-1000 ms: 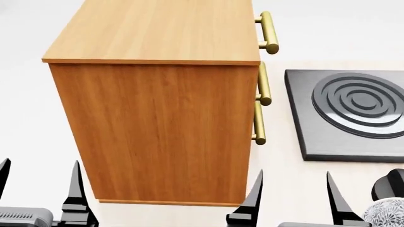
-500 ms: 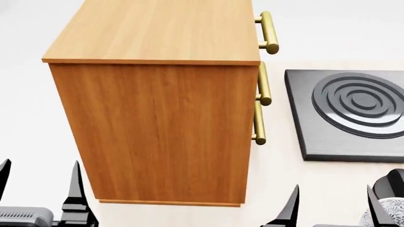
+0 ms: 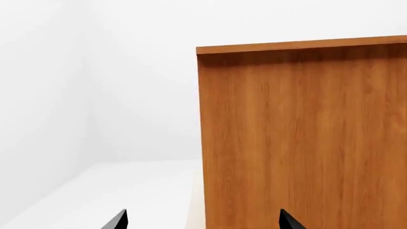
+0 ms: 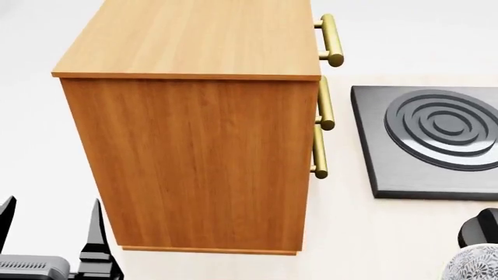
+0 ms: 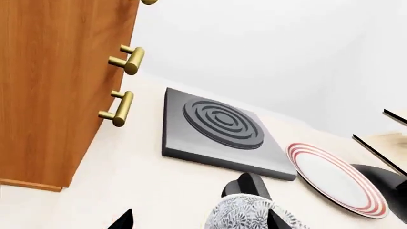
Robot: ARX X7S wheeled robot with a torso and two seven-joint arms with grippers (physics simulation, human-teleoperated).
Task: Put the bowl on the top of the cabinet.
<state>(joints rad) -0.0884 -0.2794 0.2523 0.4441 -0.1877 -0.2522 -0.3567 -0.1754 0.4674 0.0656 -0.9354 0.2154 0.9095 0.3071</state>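
The cabinet is tall, orange-brown wood grain, with a lighter flat top and brass bar handles on its right face. It also shows in the left wrist view and the right wrist view. The bowl, white with grey leaf pattern, sits on the table at the head view's bottom right corner. In the right wrist view the bowl lies close below my open right gripper, toward one fingertip. My left gripper is open and empty by the cabinet's near left corner.
A black slab with concentric rings lies right of the cabinet. A black knob-like object stands just behind the bowl. A red-ringed white plate and a pale rack lie farther right.
My right gripper has moved right and down, out of the head view, toward the bowl. The left gripper has barely shifted. The cabinet and bowl have not moved.
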